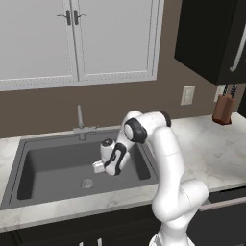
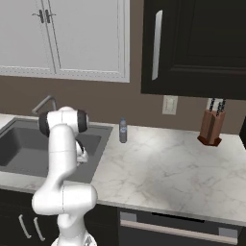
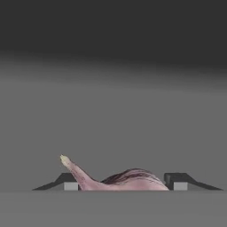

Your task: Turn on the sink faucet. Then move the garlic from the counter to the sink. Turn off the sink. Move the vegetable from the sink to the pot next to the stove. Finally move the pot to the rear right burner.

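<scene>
1. Garlic sits between the two dark fingertips in the hand view, low over the grey floor of the sink; the arm reaches down into the basin in both base views.
2. Judged step: either setting the garlic in the sink or picking it out for the pot; which one, I cannot tell.
3. Jaws stand partly open on either side of the bulb; whether they grip it, I cannot tell.
4. Gripper next needs a firm hold, then a straight lift clear of the sink wall.
5. Bulb's long axis runs across the jaws, its pale stem tip pointing left and up in the hand view.
6. Faucet stands at the far rim.
</scene>
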